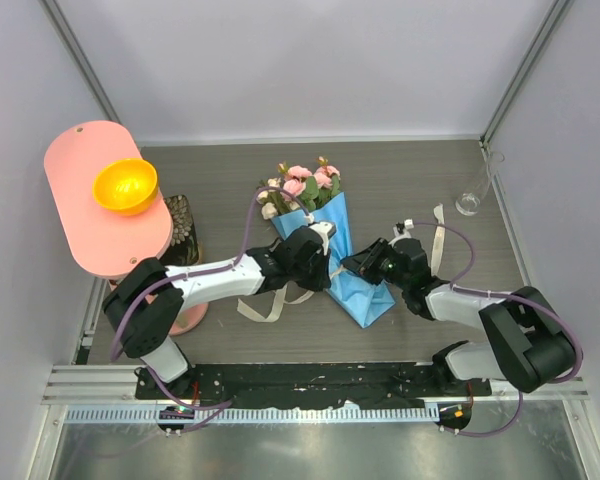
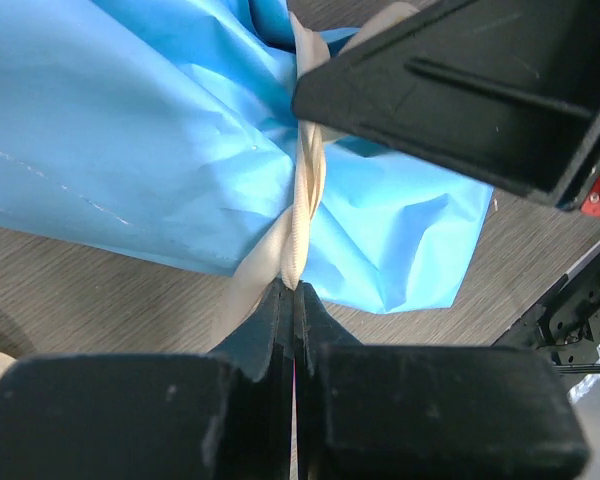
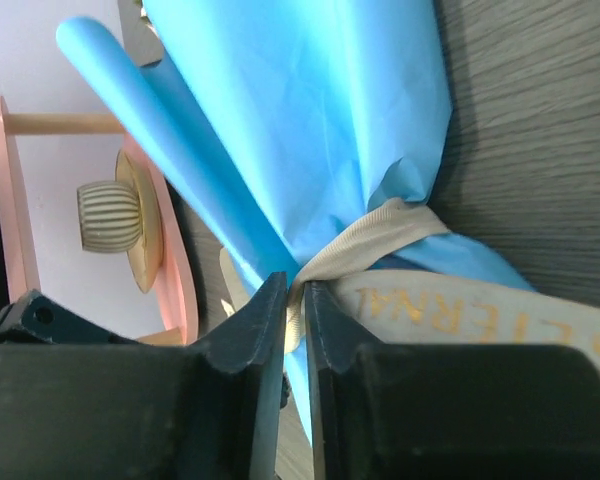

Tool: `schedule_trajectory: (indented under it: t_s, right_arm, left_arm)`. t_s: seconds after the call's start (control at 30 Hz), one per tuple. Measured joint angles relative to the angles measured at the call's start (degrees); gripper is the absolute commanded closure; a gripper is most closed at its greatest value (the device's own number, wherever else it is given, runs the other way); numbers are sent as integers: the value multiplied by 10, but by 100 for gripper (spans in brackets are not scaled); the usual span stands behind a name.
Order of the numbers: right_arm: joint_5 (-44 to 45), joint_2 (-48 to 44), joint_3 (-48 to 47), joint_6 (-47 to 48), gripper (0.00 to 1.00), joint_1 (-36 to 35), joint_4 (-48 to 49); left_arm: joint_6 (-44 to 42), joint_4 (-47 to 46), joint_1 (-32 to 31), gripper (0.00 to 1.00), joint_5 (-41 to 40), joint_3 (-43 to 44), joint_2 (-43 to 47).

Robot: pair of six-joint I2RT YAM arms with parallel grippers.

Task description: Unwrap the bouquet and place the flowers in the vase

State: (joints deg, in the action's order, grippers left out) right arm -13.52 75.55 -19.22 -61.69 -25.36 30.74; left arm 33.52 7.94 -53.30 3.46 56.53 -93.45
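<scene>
Left tool (image 2: 291,288) at 9 o'clock, right tool (image 3: 294,288) at 3 o'clock of blue-paper rose bouquet (image 1: 336,216); both pinch cream fabric ribbon (image 2: 308,180), likely tying.

I see a dark wood-grain table (image 1: 420,190). Bouquet (image 1: 335,225) lies flat mid-table, its ribbon (image 1: 263,310) trailing alongside. Vase (image 1: 469,203) stands far right. Pink stand (image 1: 90,210) and yellow bowl (image 1: 183,230) are at left.

Dark wood-grain table (image 1: 410,180), pale lilac walls (image 1: 310,60).
</scene>
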Motion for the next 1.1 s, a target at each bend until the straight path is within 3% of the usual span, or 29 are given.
schedule_trajectory:
  t_s: [0.17, 0.5, 0.83, 0.87, 0.9, 0.97, 1.0, 1.1]
  right_arm:
    - [-3, 15, 0, -3, 99, 21, 8]
    - [-37, -17, -10, 19, 99, 138, -23]
    - [-81, 36, -136, 105, 99, 231, -135]
    - [-78, 44, -144, 110, 99, 238, -137]
    - [-71, 54, -156, 117, 99, 250, -141]
    - [-63, 64, -168, 123, 99, 268, -142]
    - [-63, 65, -170, 123, 99, 274, -140]
    - [-76, 67, -169, 123, 99, 275, -138]
  left_arm:
    - [9, 0, 0, 100, 2, -3, 1]
    - [33, -11, 0, 100, -17, -83, 43]
    - [54, -58, 0, 100, -28, -115, 109]
    - [53, -54, 0, 97, -28, -115, 109]
    - [52, -42, 0, 83, -28, -115, 108]
    - [47, -20, 0, 65, -27, -115, 107]
    - [45, -13, 0, 49, -24, -115, 107]
    - [36, -6, 0, 36, -14, -115, 110]
